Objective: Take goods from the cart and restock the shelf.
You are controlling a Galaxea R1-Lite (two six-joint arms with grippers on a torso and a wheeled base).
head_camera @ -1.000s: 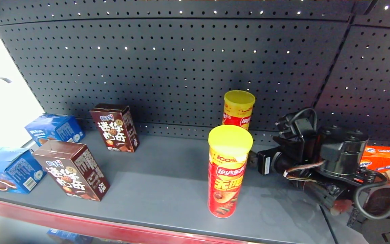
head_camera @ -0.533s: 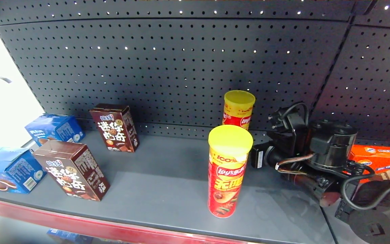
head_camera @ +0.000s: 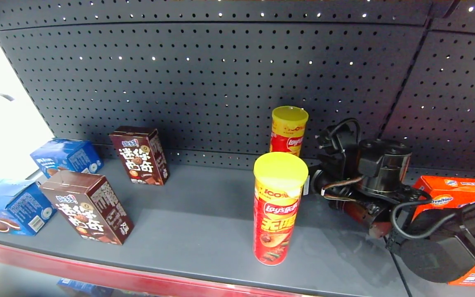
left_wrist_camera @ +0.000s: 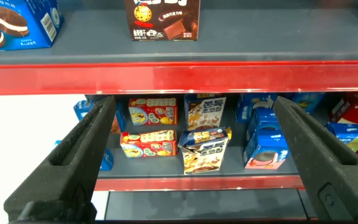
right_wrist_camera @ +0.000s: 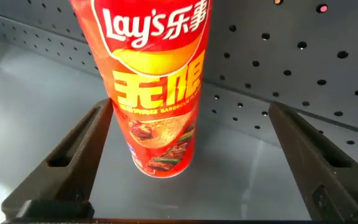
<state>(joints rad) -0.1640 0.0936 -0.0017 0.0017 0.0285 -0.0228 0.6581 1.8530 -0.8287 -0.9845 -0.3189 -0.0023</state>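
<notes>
Right hand (right_wrist_camera: 189,106) spread open, chip can (right_wrist_camera: 157,87) upright just ahead

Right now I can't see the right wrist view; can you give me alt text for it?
A red chip can stands upright on the grey shelf, seen between the open fingers of the right gripper, much closer to one finger than the other; whether it touches is unclear. A dark perforated back panel rises just behind the can.
</notes>
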